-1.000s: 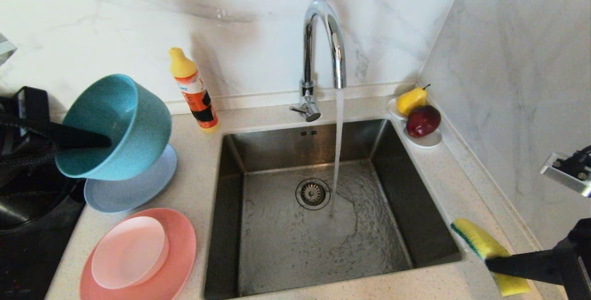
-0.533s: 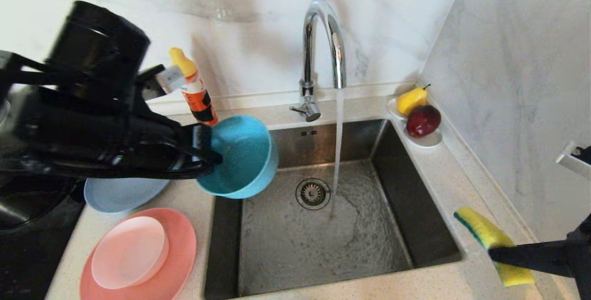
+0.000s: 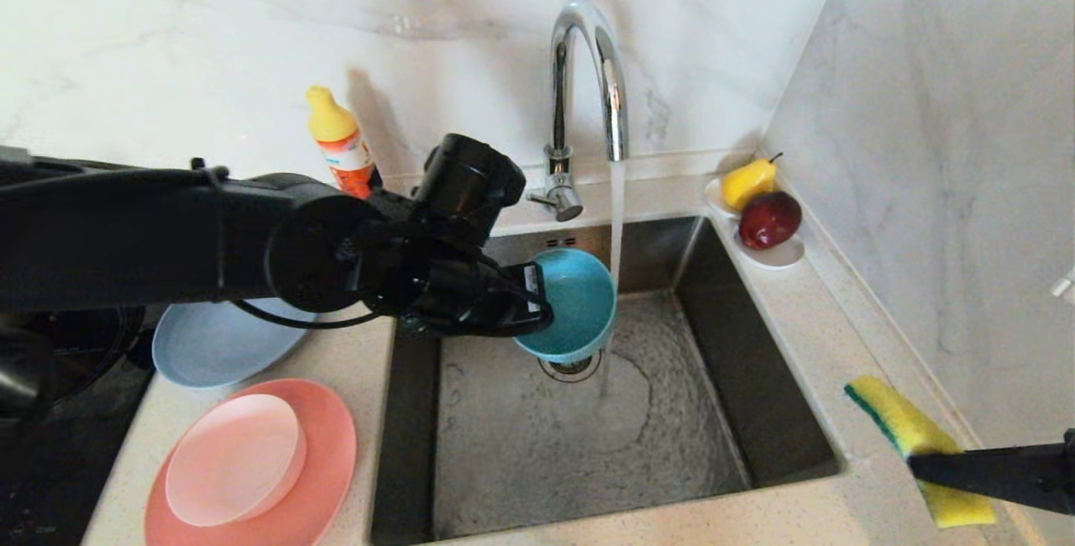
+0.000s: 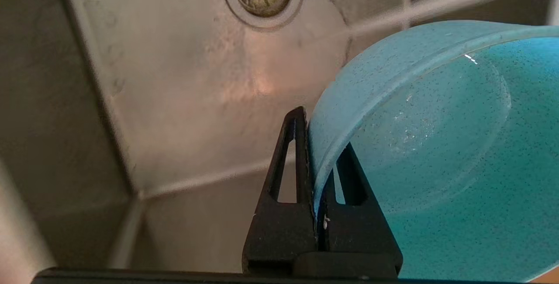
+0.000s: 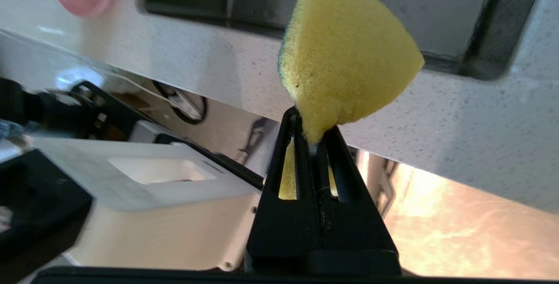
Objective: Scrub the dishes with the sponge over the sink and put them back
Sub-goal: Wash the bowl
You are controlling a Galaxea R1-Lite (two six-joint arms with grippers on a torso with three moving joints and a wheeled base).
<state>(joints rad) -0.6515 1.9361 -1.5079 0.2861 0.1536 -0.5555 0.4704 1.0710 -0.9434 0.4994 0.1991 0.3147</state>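
I had the left tool [image 3: 537,311] clamped on the rim of the teal bowl [image 3: 571,302], tilted over the sink [image 3: 756,395] beside the running water. The right tool [image 3: 915,466] pinched the sponge [image 3: 915,445] above the worktop's [image 3: 806,521] front right corner.

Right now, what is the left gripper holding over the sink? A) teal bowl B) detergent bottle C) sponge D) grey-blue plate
A: the left gripper is shut on the rim of the teal bowl, held over the sink beside the running water, while the sponge sits in the right gripper.
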